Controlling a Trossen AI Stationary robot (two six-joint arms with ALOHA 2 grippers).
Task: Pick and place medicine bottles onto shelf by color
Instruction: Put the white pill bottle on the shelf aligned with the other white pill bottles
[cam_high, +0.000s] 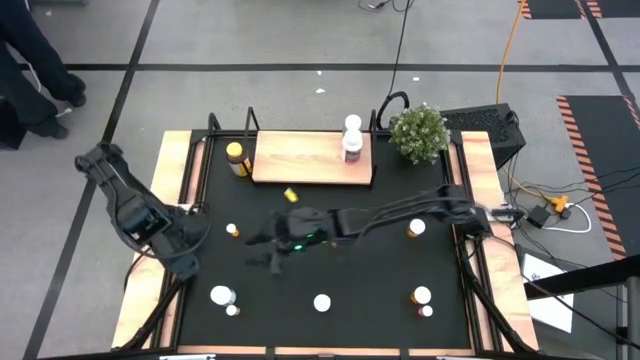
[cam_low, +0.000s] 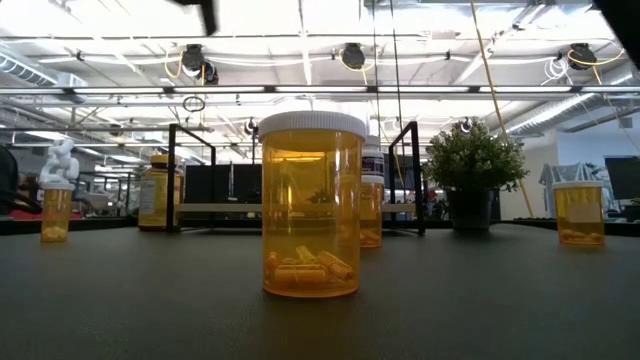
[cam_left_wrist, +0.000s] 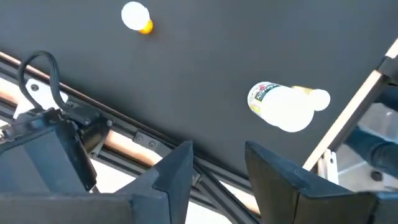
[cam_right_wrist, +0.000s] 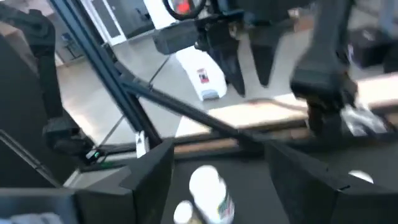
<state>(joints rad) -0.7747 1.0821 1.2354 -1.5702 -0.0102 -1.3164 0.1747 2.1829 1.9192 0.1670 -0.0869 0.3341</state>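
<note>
- Shelf: a flat rectangular board of pale wood with thin black metal posts at its corners, at the far middle of the black matte surface.
- On the shelf's right part stand two white bottles, one just behind the other; a larger amber jar with a yellow lid stands on the mat just left of the board.
- A clear amber bottle with a ribbed white cap fills the low view; oblong capsules lie in its bottom.
- More small white-capped bottles are set along the near part of the mat, a close pair at each end and a single one between, among them a white bottle standing upright with a printed label.
- A bushy green potted plant sits beside the shelf's right end.
- Right tool reaches across mid-mat, its dark fingers spread wide, holding nothing.
- Left tool hangs at the mat's left edge, fingers parted and empty.
</note>
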